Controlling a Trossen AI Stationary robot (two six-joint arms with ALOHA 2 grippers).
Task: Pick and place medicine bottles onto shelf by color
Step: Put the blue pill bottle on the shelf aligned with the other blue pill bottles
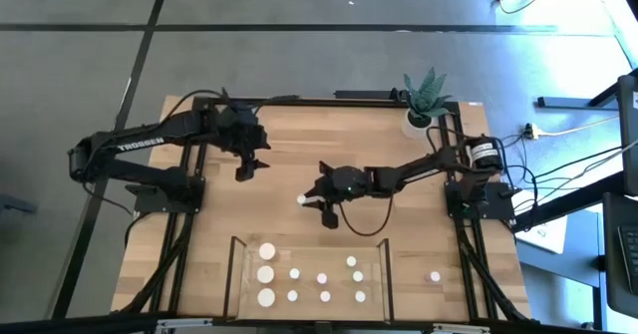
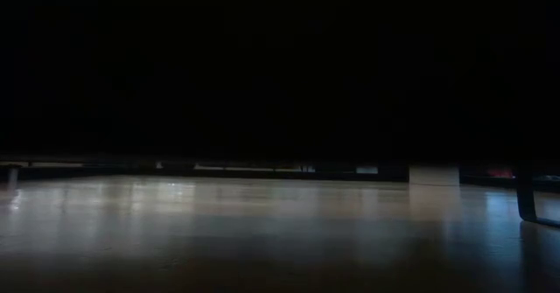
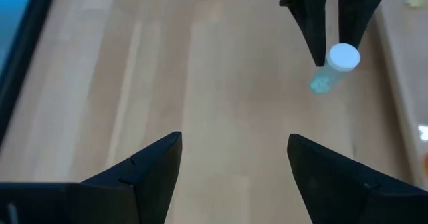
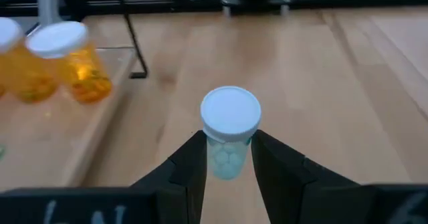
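The low view is almost wholly dark: only a strip of tabletop (image 2: 262,232) shows, with no bottle or arm to make out. Seen from above, the shelf (image 1: 239,274) lies at the near edge and carries ten white caps, three of them wider at its left end (image 1: 266,273); bodies and colours are hidden there. A lone bottle (image 1: 435,276) stands on the table just right of the shelf. The right wrist view alone shows two amber bottles (image 4: 73,60) on the board, one cut off at the frame's edge. Mid-table, the right gripper (image 1: 311,202) pinches a pale bluish-green bottle (image 4: 229,134) by its body, cap upright. Farther back, the left gripper (image 1: 249,165) hangs empty, fingers spread wide. A potted plant (image 1: 425,100) sits at the far right corner.
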